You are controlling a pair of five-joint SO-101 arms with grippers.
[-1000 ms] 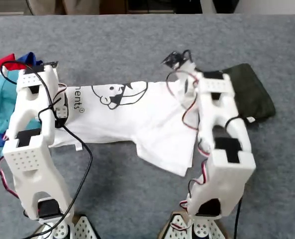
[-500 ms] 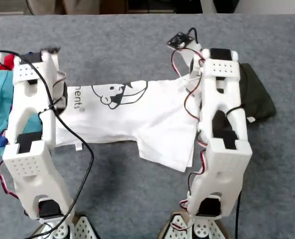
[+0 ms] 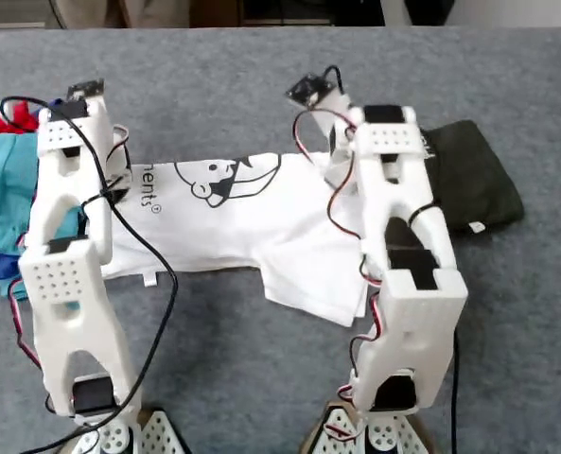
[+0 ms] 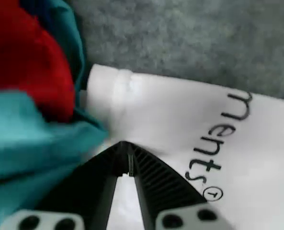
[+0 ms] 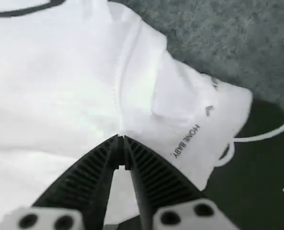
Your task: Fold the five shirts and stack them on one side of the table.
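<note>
White shirt (image 3: 252,222) lay flat on the grey table (image 3: 214,76), its long axis running arm to arm, the left gripper (image 4: 126,165) closed but empty at the end by the teal shirt (image 3: 1,199), the right gripper (image 5: 121,153) closed but empty at the end by the dark shirt (image 3: 474,180).
</note>
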